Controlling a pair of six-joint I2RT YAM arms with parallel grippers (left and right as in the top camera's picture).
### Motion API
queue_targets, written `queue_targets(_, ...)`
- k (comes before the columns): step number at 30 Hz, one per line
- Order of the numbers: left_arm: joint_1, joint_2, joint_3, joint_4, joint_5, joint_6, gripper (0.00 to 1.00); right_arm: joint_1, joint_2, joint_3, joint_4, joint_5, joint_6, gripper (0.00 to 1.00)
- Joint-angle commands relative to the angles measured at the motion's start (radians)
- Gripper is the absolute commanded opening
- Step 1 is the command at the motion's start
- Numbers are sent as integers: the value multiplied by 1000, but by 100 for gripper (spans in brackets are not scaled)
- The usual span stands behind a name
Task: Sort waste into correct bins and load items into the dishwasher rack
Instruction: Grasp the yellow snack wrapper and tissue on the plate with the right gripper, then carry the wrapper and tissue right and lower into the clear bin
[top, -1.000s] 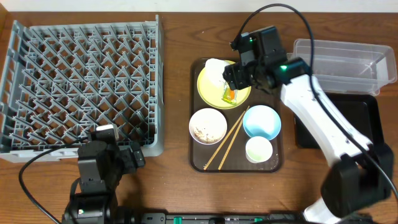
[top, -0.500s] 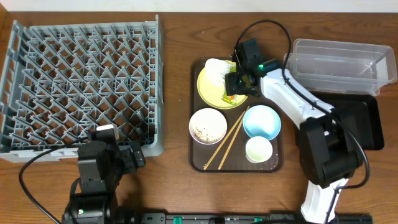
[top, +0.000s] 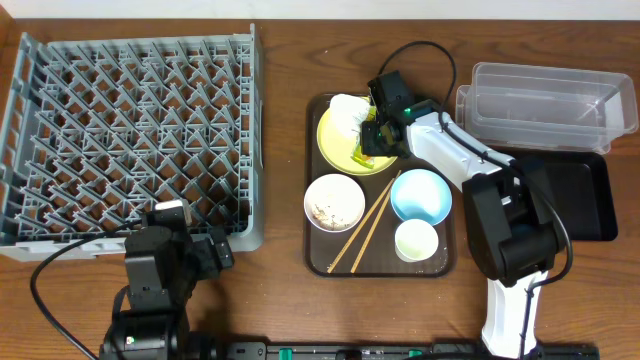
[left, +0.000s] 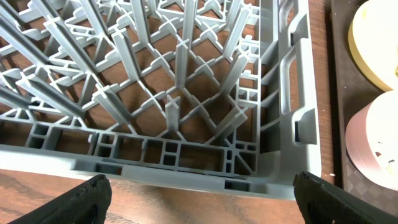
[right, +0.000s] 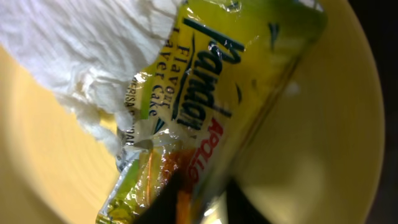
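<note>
Waste-sorting step. The right arm's jaws are down at the small green-yellow-orange snack wrapper (top: 368, 152), which is lying on the round yellow plate (top: 335, 145) and touching the crumpled white paper napkin (top: 347, 108). Whether they are clenched cannot be told. The left arm's jaws are resting released beside the large grey plastic dishwasher rack (top: 130, 130). The next move is probably calling for gripping the wrapper alone and carrying it to the clear rectangular plastic tub (top: 540, 105).
</note>
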Motion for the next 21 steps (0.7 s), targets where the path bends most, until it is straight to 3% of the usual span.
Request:
queue_targets(1,-4,-2,17,0,5,9,96,14,22,10,4,-1,24,1)
queue_targets(6,-4,-2,17,0,6,9,96,1,-30,24,-13,0,18,1)
queue_targets(13,-4,-2,17,1,5,9,96,-74,-261,26,-46,22,-104,1)
queue_targets(21,-4,-2,17,4,5,9,96,-220,-435,26,-85,274,-123,1)
